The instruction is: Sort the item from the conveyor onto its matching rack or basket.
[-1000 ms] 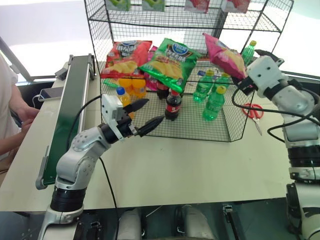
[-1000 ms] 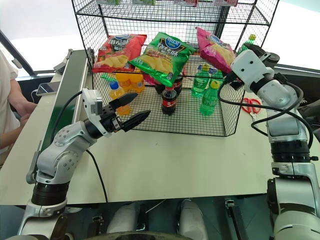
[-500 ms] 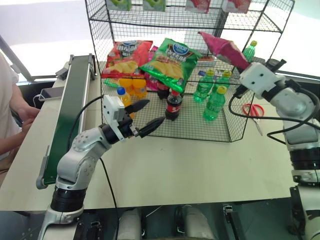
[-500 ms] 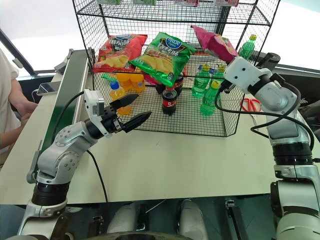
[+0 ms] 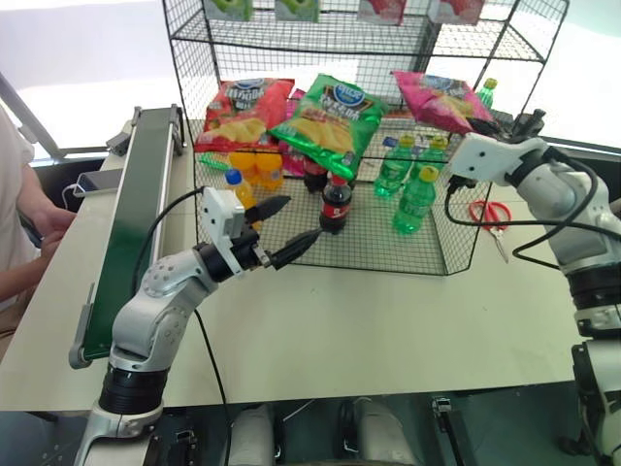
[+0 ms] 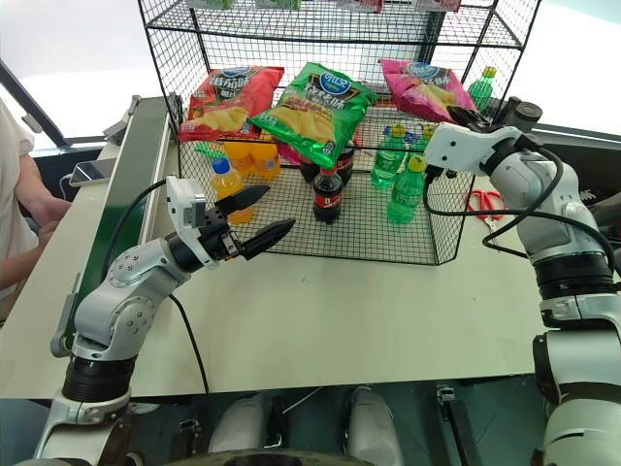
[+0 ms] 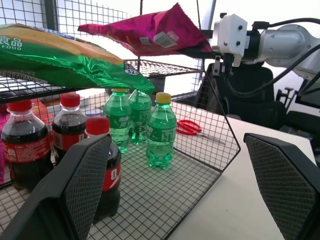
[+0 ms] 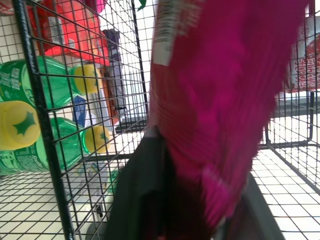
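On the black wire-mesh rack [image 5: 456, 254], three chip bags; the magenta-pink crinkly bag [image 6: 424, 84] sits in the right gripper's [image 6: 460, 115] fingers, while the left gripper [image 5: 288, 226] gapes empty.

Chip bag [image 5: 441, 95] on rack [image 5: 194, 73] shelf; conveyor [image 5: 131, 218] left of rack

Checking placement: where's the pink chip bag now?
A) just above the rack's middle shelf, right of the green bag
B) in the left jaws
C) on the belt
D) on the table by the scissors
A: the pink chip bag is held in the right gripper just above the rack shelf, right of the green bag.
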`<control>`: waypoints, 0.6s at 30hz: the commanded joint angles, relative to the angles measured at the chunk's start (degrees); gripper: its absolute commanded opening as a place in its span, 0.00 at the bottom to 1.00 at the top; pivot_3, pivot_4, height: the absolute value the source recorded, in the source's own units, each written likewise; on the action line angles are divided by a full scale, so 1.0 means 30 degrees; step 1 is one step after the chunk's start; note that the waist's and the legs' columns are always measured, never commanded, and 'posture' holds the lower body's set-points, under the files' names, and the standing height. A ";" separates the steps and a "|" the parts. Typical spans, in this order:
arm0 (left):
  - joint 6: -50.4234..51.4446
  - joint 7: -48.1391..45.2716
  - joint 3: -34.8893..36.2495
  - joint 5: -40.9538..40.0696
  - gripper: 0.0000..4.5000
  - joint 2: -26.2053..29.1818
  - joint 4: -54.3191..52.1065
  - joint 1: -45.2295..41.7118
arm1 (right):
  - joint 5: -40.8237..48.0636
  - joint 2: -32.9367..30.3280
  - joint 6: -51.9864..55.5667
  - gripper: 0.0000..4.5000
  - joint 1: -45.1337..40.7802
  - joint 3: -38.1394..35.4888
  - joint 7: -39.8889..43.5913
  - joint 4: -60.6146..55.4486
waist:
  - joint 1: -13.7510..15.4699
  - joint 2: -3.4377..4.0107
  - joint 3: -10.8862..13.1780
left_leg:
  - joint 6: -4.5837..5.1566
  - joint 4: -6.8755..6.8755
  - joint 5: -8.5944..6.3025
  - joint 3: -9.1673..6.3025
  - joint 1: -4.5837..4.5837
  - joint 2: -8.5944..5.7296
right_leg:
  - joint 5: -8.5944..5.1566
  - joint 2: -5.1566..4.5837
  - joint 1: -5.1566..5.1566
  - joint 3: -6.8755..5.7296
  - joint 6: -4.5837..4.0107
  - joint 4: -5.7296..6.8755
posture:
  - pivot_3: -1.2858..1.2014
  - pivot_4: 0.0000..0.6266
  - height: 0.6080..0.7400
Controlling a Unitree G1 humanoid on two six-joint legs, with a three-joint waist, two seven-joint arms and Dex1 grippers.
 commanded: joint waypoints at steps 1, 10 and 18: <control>-0.0465 0.0063 0.0021 0.0038 1.00 -0.0076 -0.0996 0.0150 | 0.1509 -0.0297 -0.0049 0.67 -0.0243 -0.0932 0.0928 -0.0439 | -0.0006 0.0000 0.0000 | 0.0000 0.0000 0.0000 0.0000 0.0000 0.0000 | 0.0000 0.0000 0.0000 0.0000 0.0000 0.0000 | 0.52 0.24 1.00; -0.0664 -0.0070 -0.0355 0.0224 1.00 -0.0084 -0.0907 0.0264 | 0.8488 0.0347 0.4438 0.99 0.1295 -0.3301 0.6485 -0.4150 | 0.0075 0.0001 0.0000 | 0.0004 0.0005 -0.0002 -0.0009 0.0009 0.0003 | 0.0003 0.0000 0.0020 -0.0005 -0.0002 -0.0002 | 0.52 0.24 1.00; -0.0661 -0.0006 -0.0444 0.0362 1.00 -0.0037 -0.0827 0.0247 | 1.3466 0.1546 0.8312 0.99 0.2647 -0.5035 0.8143 -0.8195 | 0.0147 0.0000 -0.0001 | 0.0018 0.0004 -0.0011 -0.0019 0.0006 0.0009 | 0.0005 0.0001 0.0016 -0.0016 -0.0006 -0.0001 | 0.52 0.24 1.00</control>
